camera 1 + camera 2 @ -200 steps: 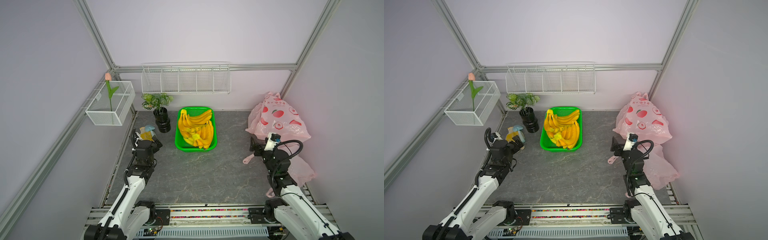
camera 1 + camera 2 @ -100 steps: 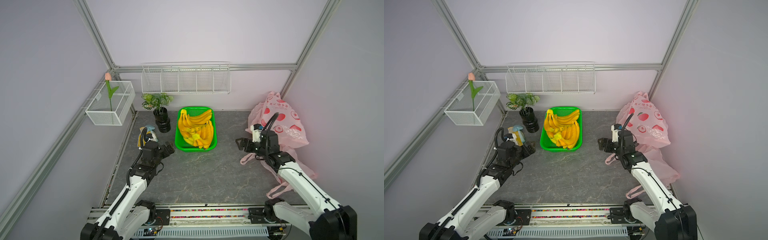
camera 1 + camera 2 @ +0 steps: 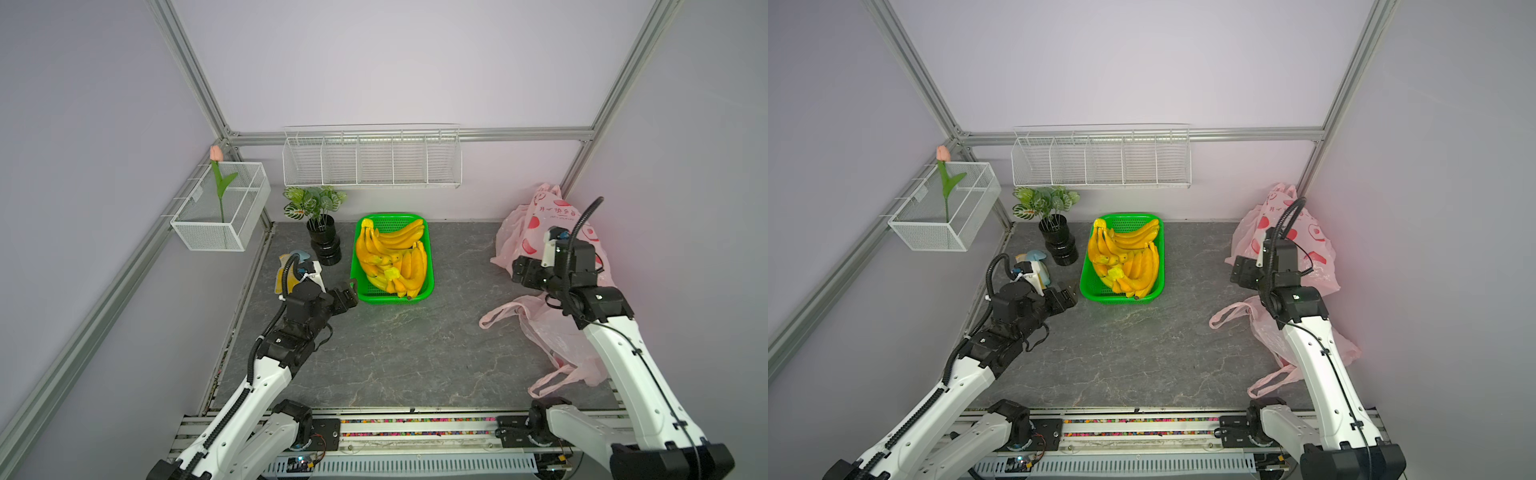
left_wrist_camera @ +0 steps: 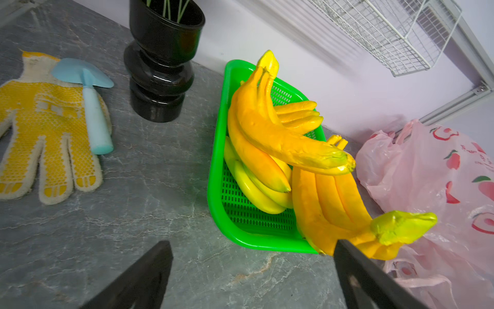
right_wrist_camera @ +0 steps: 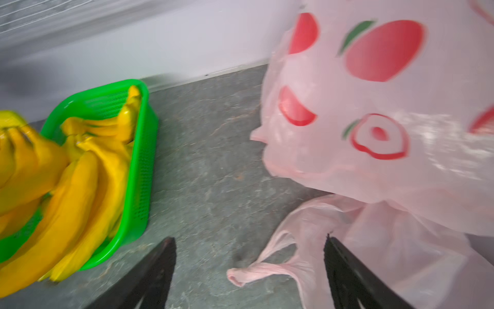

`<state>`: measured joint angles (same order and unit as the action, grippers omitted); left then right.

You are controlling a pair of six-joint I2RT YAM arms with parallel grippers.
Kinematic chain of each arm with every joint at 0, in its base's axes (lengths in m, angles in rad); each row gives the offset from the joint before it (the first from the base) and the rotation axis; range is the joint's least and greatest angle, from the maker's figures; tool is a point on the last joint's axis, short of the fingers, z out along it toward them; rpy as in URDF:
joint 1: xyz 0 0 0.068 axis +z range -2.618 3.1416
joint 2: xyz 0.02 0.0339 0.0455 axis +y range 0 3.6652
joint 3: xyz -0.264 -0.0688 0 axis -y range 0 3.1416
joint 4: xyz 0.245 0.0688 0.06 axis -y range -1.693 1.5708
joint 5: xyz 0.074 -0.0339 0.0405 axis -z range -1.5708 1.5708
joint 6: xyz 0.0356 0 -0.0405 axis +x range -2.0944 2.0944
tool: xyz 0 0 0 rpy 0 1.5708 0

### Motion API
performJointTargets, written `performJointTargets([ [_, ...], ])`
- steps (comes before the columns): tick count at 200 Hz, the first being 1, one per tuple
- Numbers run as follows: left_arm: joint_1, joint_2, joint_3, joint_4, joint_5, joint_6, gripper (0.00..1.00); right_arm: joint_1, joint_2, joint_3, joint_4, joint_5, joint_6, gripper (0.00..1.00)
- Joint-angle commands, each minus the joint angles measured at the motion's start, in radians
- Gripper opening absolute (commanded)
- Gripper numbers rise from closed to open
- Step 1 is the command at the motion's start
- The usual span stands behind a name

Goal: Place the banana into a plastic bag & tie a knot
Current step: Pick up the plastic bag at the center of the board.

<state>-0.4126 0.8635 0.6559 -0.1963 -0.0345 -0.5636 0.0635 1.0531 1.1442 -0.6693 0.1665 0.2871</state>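
Observation:
Several yellow bananas [image 3: 392,257] [image 3: 1127,259] are piled in a green basket [image 3: 430,266] at the back middle of the table. My left gripper [image 3: 351,293] [image 3: 1069,293] hovers open at the basket's near left corner; in the left wrist view its jaws [image 4: 251,244] frame bare table and the basket rim [image 4: 213,187], holding nothing. A puffed pink plastic bag [image 3: 536,224] with red fruit prints stands at the right wall, and a flat pink bag [image 3: 540,328] lies in front of it. My right gripper [image 3: 521,272] [image 5: 248,239] is open above the flat bag's twisted handle [image 5: 267,267].
A black pot with a plant [image 3: 324,245] stands left of the basket. A yellow glove [image 4: 48,120] and a blue trowel [image 4: 91,107] lie near the left wall. A wire shelf [image 3: 370,158] and a wire box with a tulip [image 3: 220,208] hang on the walls.
Both arms were already stretched out over the table. The left gripper has moved right toward the basket. The right gripper swung left, then back toward the pink bags.

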Motion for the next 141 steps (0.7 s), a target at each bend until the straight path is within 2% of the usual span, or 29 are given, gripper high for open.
performJointTargets([
  [1,-0.033,0.010,0.026,-0.013,0.004,0.013,0.97,-0.080,-0.041,-0.016,-0.082,0.035,0.041,0.89],
  [33,-0.067,0.034,0.028,-0.011,-0.002,0.014,0.97,-0.138,-0.137,-0.103,-0.140,0.088,0.118,0.89],
  [69,-0.071,0.034,0.022,-0.014,-0.008,0.013,0.98,-0.147,-0.237,-0.255,-0.172,0.044,0.213,0.89],
  [88,-0.072,0.030,0.021,-0.015,-0.007,0.014,0.97,-0.148,-0.262,-0.391,-0.109,-0.042,0.256,0.89],
  [120,-0.080,0.029,0.031,-0.020,0.011,0.020,0.97,-0.139,-0.203,-0.533,0.079,-0.257,0.306,0.89],
  [141,-0.101,0.021,0.043,-0.028,0.011,0.031,0.97,-0.081,-0.132,-0.554,0.171,-0.293,0.312,0.89],
])
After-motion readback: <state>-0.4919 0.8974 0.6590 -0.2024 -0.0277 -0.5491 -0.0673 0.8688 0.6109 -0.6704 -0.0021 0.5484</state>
